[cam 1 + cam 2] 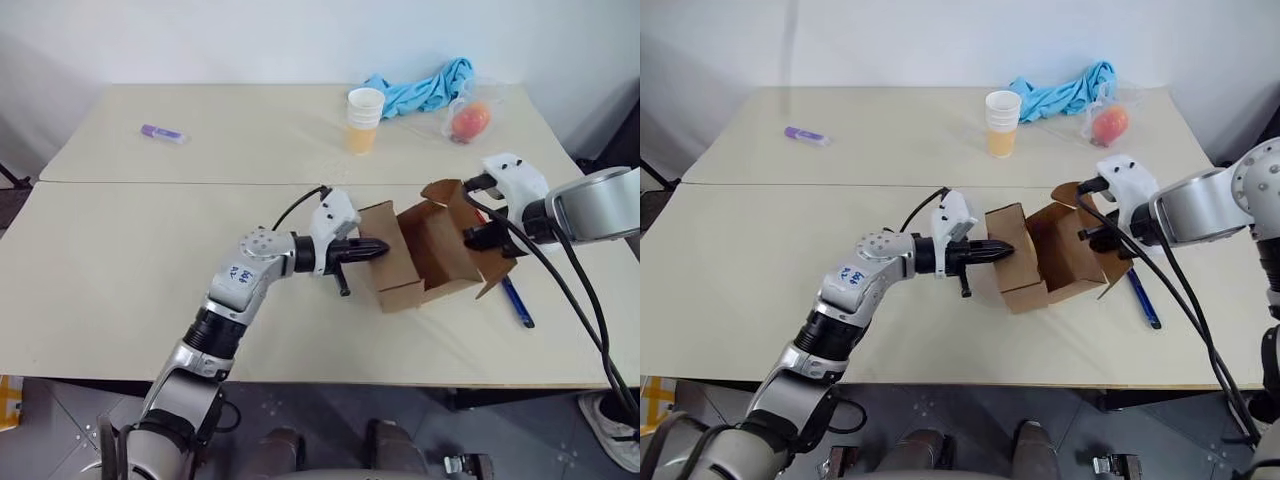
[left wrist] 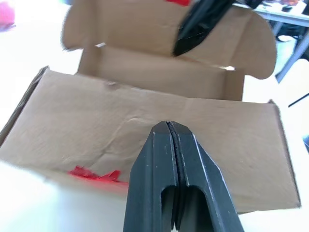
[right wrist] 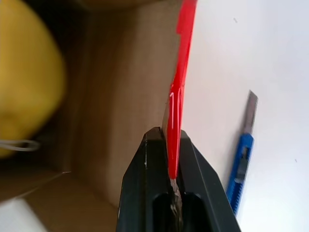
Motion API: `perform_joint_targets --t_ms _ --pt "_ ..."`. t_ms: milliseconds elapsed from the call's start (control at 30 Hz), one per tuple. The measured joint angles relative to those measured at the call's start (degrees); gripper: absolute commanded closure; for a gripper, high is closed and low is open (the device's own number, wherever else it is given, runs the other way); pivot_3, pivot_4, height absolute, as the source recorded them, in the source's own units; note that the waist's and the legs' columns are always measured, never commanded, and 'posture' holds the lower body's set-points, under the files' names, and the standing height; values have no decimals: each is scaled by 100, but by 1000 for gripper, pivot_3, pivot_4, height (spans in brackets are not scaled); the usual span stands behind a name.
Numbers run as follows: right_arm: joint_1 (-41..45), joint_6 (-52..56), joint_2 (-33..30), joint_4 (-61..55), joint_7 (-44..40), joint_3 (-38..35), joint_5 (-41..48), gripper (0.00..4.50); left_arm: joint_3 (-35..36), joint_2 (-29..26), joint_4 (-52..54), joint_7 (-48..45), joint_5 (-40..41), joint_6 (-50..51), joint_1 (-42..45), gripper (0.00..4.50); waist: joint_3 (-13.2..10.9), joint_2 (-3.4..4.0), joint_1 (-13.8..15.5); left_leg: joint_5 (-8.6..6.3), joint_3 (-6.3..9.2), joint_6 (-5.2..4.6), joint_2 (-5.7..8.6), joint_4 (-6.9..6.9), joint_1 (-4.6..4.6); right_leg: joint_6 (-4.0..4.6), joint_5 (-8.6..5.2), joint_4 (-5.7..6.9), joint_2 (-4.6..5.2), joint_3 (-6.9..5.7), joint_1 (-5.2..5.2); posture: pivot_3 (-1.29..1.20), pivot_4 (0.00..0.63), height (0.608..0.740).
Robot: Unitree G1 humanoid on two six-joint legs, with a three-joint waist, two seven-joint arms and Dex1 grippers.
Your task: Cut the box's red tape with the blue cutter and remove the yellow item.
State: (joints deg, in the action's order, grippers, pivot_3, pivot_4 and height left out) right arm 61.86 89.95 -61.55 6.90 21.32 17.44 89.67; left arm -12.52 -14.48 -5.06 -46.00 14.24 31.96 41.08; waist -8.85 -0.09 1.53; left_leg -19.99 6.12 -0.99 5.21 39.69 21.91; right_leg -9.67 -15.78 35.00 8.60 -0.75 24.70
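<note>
— right gripper point(image 3: 169, 140) is pinched shut on the far flap of the box point(image 1: 425, 250), right on the strip of red tape point(image 3: 179, 72) along its edge. you can see the red running straight down between the two black fingers.

— and the left gripper point(image 1: 372, 249)?

— closed with nothing in it, tips pressed against the near flap, as if pushing that side outward. so the carton's open, tape already split; there's a shred of red on the near flap too.

— where's the yellow item point(image 3: 26, 82)?

— down inside the box, against one wall, rounded and smooth. i'd guess it's light but a bit slippery for those narrow fingers. looks like a thin loop or wire on it, though i can't tell what that is.

— how would you take it?

— across its widest part, jaws well open going in, squeezing gently. the cardboard is thin and bendy, so the flaps will spring back unless one arm keeps them spread.

— and the blue cutter point(image 1: 517, 301)?

— lying on the table point(image 1: 120, 260) just beside the box, on the robot's right, blade showing. nobody's holding it.
</note>
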Motion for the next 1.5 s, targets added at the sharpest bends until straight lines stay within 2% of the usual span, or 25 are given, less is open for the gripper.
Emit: perform_joint_targets --t_ms 200,567,633,733,833,933,1000,1067,1100,1133,1200,1267,1400,1500 --pt "-208 225 426 -151 -234 -457 -585 4478 229 -473 318 -25 86 363 -350 4500 1 1 -4 0 -5 0 1 -6 -31 0 0 -2 1 8 -23 0 150 740" --pt "-592 227 1105 -275 -179 -997 -736 4478 244 -501 116 139 -17 696 -497 4500 -3 1 -16 -2 1 -6 6 -30 -15 -1 2 -17 2 4 -5 0 150 740" --pt "-747 227 1240 -393 -140 -1172 -641 4500 238 -640 245 90 4 886 -529 3922 -3 1 -22 -2 0 -5 3 -36 -16 -1 2 -17 1 4 -3 0 150 740" --pt "-1055 223 1315 -609 -139 -1382 -495 3852 275 -896 296 -2 39 1080 -547 3088 -4 3 -33 -1 -2 -4 2 -40 -16 0 1 -18 0 5 0 0 150 740" --pt "-1543 127 1273 -1023 -320 -1681 -530 2896 430 -1165 345 -147 174 1179 -565 2243 -5 3 -31 -1 -3 -4 2 -41 -16 0 2 -19 1 5 1 0 150 740" --pt "-2246 -348 707 -1786 -1151 -1903 -1121 1897 691 -1720 419 -376 270 1162 -609 1367 -11 14 -17 -1 -6 -5 6 -46 -15 0 1 -22 1 6 6 0 150 740" --pt "-2694 -1016 246 -2251 -2104 -2106 -1716 1209 966 -2011 403 -530 327 1013 -680 735 -14 18 -20 -2 -10 -6 7 -48 -18 -1 2 -24 1 6 4 0 150 740" --pt "-3241 -2030 59 -2509 -3170 -2510 -2353 557 1215 -2194 382 -742 440 739 -898 157 -14 17 -22 -3 -13 -7 8 -53 -21 -1 2 -28 -2 5 0 0 150 740" --pt "-3638 -2837 127 -2563 -3948 -2905 -2684 204 1440 -2337 338 -933 553 490 -1178 0 -14 16 -37 -4 -22 -6 10 -60 -26 -1 2 -36 -6 5 -3 0 150 740" --pt "-3936 -3537 197 -2560 -4624 -3246 -2987 49 1645 -2480 171 -1090 607 294 -1453 0 -17 21 -61 -7 -36 -6 9 -64 -37 -1 2 -32 -6 7 -3 0 150 740" --pt "-4434 -4785 398 -2515 -5832 -3866 -3481 49 2122 -2674 -46 -1443 776 -213 -1990 0 -20 26 -104 -8 -37 -5 2 -68 -42 -1 2 -33 -10 5 -5 0 150 740" --pt "-4795 -5589 472 -2380 -6707 -4225 -3798 49 2613 -2884 -283 -1792 933 -670 -2565 0 -20 26 -151 -9 -37 -3 -10 -69 -54 0 1 -29 -7 3 -11 0 150 740" --pt "-5041 -6167 613 -2199 -7821 -4303 -3950 49 3395 -3315 -757 -2163 1035 -1202 -3530 0 -24 30 -178 -10 -42 -2 -21 -64 -71 0 1 -28 -5 6 -27 0 150 740" --pt "-5380 -6861 745 -2273 -8486 -4298 -4306 49 3941 -3469 -1154 -2156 1079 -1371 -3944 0 -28 35 -116 -11 -36 -2 -19 -64 -71 2 0 -31 -4 5 -28 0 150 740"
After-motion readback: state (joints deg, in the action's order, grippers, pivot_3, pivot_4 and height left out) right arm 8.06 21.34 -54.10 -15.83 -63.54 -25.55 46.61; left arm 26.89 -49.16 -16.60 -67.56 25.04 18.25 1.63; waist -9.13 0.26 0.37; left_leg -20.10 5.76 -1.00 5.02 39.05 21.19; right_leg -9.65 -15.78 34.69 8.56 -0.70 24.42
